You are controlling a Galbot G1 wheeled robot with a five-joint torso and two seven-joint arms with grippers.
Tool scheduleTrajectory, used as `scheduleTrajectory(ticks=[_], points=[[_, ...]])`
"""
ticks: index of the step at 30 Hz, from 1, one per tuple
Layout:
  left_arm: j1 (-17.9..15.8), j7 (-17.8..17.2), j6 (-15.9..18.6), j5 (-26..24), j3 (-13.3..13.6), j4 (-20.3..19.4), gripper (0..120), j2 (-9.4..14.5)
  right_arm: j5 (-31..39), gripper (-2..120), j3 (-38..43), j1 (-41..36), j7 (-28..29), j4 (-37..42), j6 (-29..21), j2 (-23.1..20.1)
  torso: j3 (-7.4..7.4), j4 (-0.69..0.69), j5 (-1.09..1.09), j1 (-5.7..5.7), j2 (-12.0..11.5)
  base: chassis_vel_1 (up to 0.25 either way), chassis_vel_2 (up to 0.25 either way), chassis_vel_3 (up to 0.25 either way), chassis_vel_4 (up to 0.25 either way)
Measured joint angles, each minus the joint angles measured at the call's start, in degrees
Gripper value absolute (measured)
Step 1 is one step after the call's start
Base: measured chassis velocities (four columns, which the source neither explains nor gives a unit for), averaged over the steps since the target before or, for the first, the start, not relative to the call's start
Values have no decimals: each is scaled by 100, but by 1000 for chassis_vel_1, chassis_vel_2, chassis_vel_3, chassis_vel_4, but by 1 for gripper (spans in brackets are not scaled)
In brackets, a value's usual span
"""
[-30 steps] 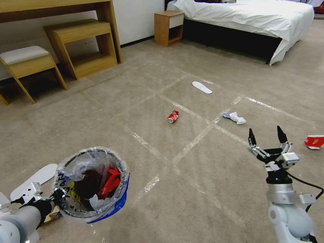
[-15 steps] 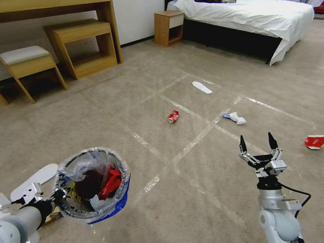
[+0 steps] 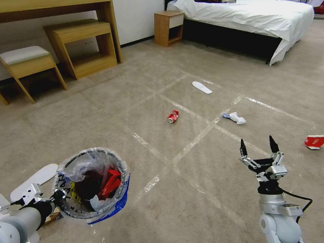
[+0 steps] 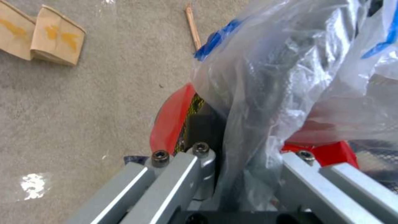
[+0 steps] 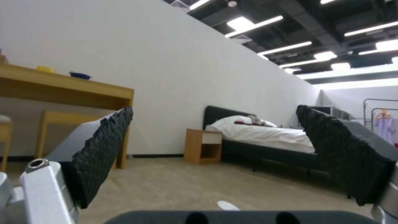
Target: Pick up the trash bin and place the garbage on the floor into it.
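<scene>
trash bin (image 3: 91, 184): upright, bag-lined, part-filled | crushed can (image 3: 173, 116), insole (image 3: 201, 87): on floor (image 3: 202, 189)

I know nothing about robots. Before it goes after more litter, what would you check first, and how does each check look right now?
1. Left end effector gripping the trash bin at its bag-covered rim: ok.
2. Bin upright with its mouth open: ok; red trash sits inside.
3. Right end effector open and empty: ok, it is raised with its fingers apart.
4. Litter remaining on the floor: not ok; crushed red can, crumpled white paper, red-white carton and two white insoles remain.
5. Path from the right end effector to the paper: ok, bare carpet.
</scene>
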Motion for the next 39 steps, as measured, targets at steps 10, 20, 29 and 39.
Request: scheduleTrajectory(ticks=[10,20,29,39], points=[[-5,0,0,-2,-9,10,0,23,-24,100,-68,23,-177,-44,-2,47,0,0,0,0,0,0,0,0,0],[-3,1,0,2,-4,3,0,1,11,100,-95,56,-256,-112,4,46,0,0,0,0,0,0,0,0,0],[-3,2,0,17,12,-3,0,-26,39,100,-119,85,-327,-154,13,46,0,0,0,0,0,-19,14,18,-16],[-13,7,0,28,30,5,0,-12,55,100,-129,99,-385,-202,31,58,0,1,0,1,0,-97,103,104,-99]])
